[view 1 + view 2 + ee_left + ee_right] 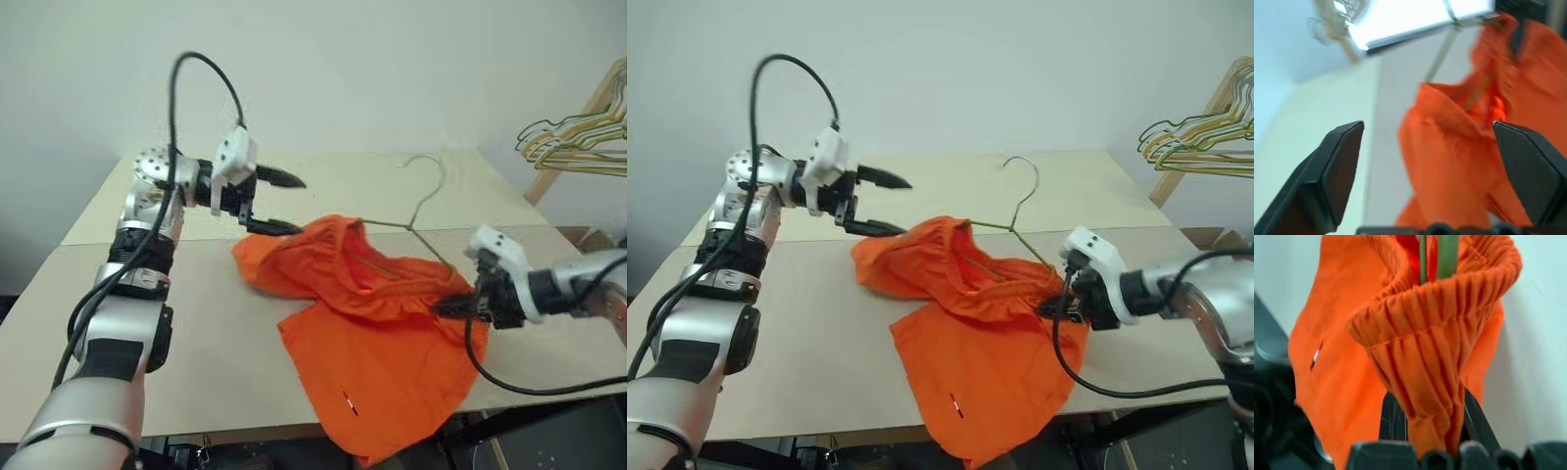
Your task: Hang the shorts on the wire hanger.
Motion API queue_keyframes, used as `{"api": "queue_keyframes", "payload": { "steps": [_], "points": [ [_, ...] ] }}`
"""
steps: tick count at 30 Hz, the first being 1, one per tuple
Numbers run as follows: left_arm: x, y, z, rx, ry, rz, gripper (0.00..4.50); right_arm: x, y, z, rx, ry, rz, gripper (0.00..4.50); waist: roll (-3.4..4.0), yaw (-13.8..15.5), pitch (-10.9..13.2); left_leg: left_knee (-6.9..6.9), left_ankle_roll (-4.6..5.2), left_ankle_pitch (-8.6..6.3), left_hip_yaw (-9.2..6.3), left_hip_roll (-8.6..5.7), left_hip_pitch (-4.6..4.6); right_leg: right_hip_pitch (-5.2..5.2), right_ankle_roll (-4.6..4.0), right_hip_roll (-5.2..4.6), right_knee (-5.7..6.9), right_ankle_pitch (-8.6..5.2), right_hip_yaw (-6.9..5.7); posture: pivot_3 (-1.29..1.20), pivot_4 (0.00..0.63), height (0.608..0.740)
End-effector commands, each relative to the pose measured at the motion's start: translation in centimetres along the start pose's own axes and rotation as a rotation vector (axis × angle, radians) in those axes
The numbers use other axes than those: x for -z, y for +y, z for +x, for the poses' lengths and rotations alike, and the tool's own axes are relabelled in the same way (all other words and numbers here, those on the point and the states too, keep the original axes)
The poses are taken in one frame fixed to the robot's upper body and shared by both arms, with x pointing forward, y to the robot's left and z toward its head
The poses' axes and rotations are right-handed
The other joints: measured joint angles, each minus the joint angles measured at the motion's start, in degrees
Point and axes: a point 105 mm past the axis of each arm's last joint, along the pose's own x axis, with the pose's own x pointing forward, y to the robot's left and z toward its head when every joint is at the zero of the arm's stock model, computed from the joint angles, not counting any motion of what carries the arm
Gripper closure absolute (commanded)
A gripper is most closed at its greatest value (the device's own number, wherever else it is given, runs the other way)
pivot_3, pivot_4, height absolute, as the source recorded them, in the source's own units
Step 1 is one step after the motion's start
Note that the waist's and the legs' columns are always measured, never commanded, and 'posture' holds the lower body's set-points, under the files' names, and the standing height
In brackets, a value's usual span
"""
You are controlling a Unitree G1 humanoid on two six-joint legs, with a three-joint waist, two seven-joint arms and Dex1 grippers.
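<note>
The orange shorts (382, 362) lie bunched on the table, one leg hanging over the front edge. The wire hanger (423, 206) is partly inside them. Its hook points to the far side and its lower wires run inside the gathered waistband (1420, 318). My right gripper (453, 305) is shut on the waistband at the shorts' right end, and the fabric is pinched between its fingers (1393, 418). My left gripper (294, 206) hovers open at the shorts' left end, pointing right. Its lower finger (274, 228) is close to the fabric, and nothing is held between the fingers.
The pale wooden table (216, 333) has a seam running across its middle. A bunch of several yellow, green and white hangers (573, 142) hangs on a wooden rack past the table's right end. The right arm's cable loops over the table near the front edge.
</note>
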Motion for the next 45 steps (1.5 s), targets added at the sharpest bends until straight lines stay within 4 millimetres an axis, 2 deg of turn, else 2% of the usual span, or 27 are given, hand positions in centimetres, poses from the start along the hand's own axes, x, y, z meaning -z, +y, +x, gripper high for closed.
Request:
{"api": "queue_keyframes", "payload": {
  "steps": [1, 5, 11, 15, 18, 22, 30, 35, 38, 42, 45],
  "points": [
    [-3.9, 1.1, -0.3, -0.162, -0.205, -0.056, 0.03, 0.1, -0.1, -2.5, 0.163, -0.128, 0.062, 4.5, 0.01, -0.08, -0.01, 0.02, 0.0, 0.0, -0.01, 0.0, 0.02, 0.01, 0.0, 0.0, 0.05, 0.0, 0.02, -0.27, 0.0, 0.74],
    [-7.2, -0.8, 0.8, -0.172, -0.419, -0.231, 0.03, 1.9, -0.7, -4.1, 0.343, -0.227, 0.132, 4.5, 0.02, -0.08, -0.05, 0.02, 0.01, -0.02, -0.16, 0.01, 0.0, 0.0, 0.04, -0.05, 0.24, 0.02, 0.13, -0.31, 0.0, 0.74],
    [-9.9, -3.8, 3.1, -0.151, -0.509, -0.396, 0.03, 5.0, -0.5, -6.9, 0.54, -0.309, 0.23, 4.5, 0.12, -1.04, -0.13, -0.01, -0.01, -0.01, -0.37, -0.06, 0.05, 0.09, 0.05, -0.02, 0.29, 0.02, 0.36, -0.38, 0.0, 0.74],
    [-10.8, -5.6, 3.9, -0.066, -0.488, -0.408, 0.03, 6.5, -0.7, -8.7, 0.678, -0.335, 0.297, 4.5, 0.55, -3.23, -0.41, -0.12, 0.24, -0.15, -0.34, -0.09, 0.27, 0.34, 0.11, 0.11, 0.04, -0.02, 0.62, -0.41, 0.0, 0.74],
    [-11.1, -5.9, 4.0, -0.046, -0.484, -0.417, 0.03, 7.4, -1.8, -10.4, 0.814, -0.353, 0.364, 4.5, 0.63, -4.75, -0.45, -0.56, 0.29, -0.18, -0.3, -0.07, 1.12, 1.21, 0.12, 0.31, -0.75, -0.07, 0.83, -0.42, 0.0, 0.74],
    [-11.1, -6.0, 4.0, -0.03, -0.471, -0.393, 0.03, 8.0, -3.8, -13.0, 0.999, -0.394, 0.461, 4.5, 0.79, -6.93, -0.56, -0.8, 0.27, -0.21, -0.25, 0.15, 1.81, 2.12, 0.03, 0.92, -1.55, -0.14, 1.36, -0.43, 0.0, 0.74],
    [-10.9, -6.1, 3.8, -0.018, -0.464, -0.355, 0.03, 7.1, -7.4, -16.7, 1.21, -0.525, 0.664, 4.5, 1.03, -9.87, -0.7, -1.17, 0.26, -0.19, 0.05, 0.14, 2.01, 2.17, 0.03, 1.09, -1.65, -0.14, 2.02, -0.4, 0.0, 0.74],
    [-11.1, -6.2, 3.8, -0.021, -0.468, -0.324, 0.03, 6.6, -9.5, -17.8, 1.248, -0.526, 0.788, 4.5, 1.02, -10.13, -0.69, -1.22, 0.26, -0.18, 0.11, 0.12, 2.04, 2.19, 0.05, 1.16, -1.76, -0.15, 2.32, -0.4, 0.0, 0.74],
    [-11.2, -6.1, 3.7, -0.026, -0.475, -0.305, 0.03, 5.7, -10.7, -18.4, 1.259, -0.528, 0.848, 4.5, 1.02, -10.24, -0.67, -1.3, 0.27, -0.18, 0.31, 0.09, 2.04, 2.2, 0.12, 1.2, -1.8, -0.16, 2.66, -0.39, 0.0, 0.74],
    [-11.3, -6.0, 3.6, -0.036, -0.478, -0.298, 0.03, 3.5, -11.9, -19.2, 1.237, -0.561, 0.884, 4.5, 1.05, -10.32, -0.66, -1.52, 0.26, -0.18, 0.55, 0.08, 2.12, 2.26, 0.15, 1.25, -1.86, -0.18, 2.96, -0.38, 0.0, 0.74],
    [-11.3, -6.1, 3.5, -0.043, -0.477, -0.289, 0.03, 3.2, -13.0, -20.0, 1.25, -0.555, 0.968, 4.5, 1.04, -10.18, -0.64, -1.57, 0.22, -0.16, 0.56, 0.09, 2.13, 2.26, 0.16, 1.29, -1.89, -0.18, 3.01, -0.38, 0.0, 0.74]
  ]
}}
